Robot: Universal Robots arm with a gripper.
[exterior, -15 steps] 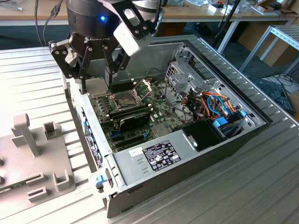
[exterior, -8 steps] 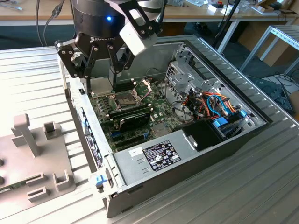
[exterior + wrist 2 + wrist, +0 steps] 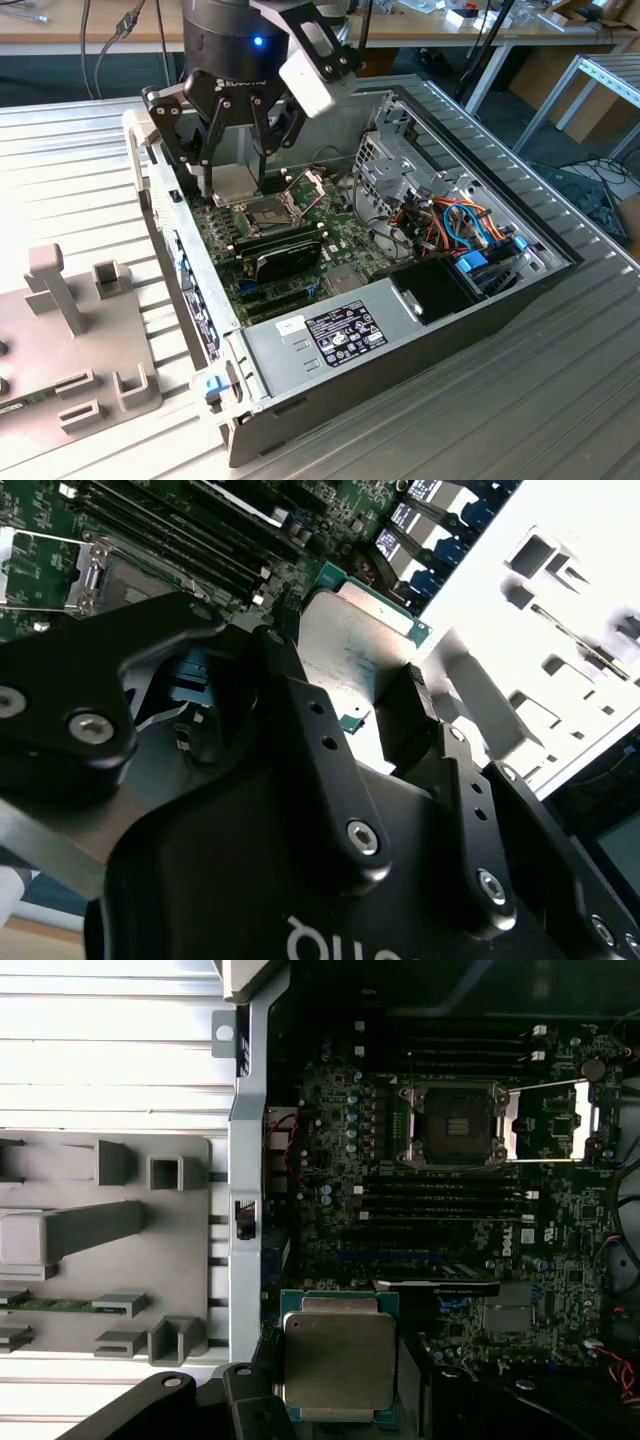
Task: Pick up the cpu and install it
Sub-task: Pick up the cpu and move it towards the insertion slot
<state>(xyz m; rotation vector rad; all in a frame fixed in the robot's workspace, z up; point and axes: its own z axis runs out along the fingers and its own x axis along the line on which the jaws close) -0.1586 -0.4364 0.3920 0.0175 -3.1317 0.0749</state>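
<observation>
Nearest the lens are the black linkage arms and bolted joints of my gripper (image 3: 345, 680). Just beyond them is the cpu (image 3: 350, 645), a flat square chip with a dull silver top and a green edge.

What could go wrong, as I judge it: I hold the chip only by two thin opposite edges, so a knock or a slackened grip could let it slip or tilt. A tilted or turned chip set on the open socket (image 3: 455, 1125) could bend the contacts. The socket's hinged metal frame (image 3: 555, 1125) stands swung open beside it. Long black memory modules (image 3: 440, 1205) run close along the socket's other side. Either could catch a finger if I come down off line.

My gripper (image 3: 338, 1380) is closed to a narrow gap, just the width of the chip. Its fingers (image 3: 408, 715) press the chip's sides, and the silver face is turned toward my palm, away from the motherboard (image 3: 340, 1160).

In the exterior view my gripper (image 3: 232, 185) hangs inside the open computer case (image 3: 420, 380), which lies on the ribbed bench (image 3: 560, 400). The socket (image 3: 270, 213) is below the gripper and a little to one side, apparently not directly under the chip. The cpu is clear of the board, touching nothing but my fingers.
</observation>
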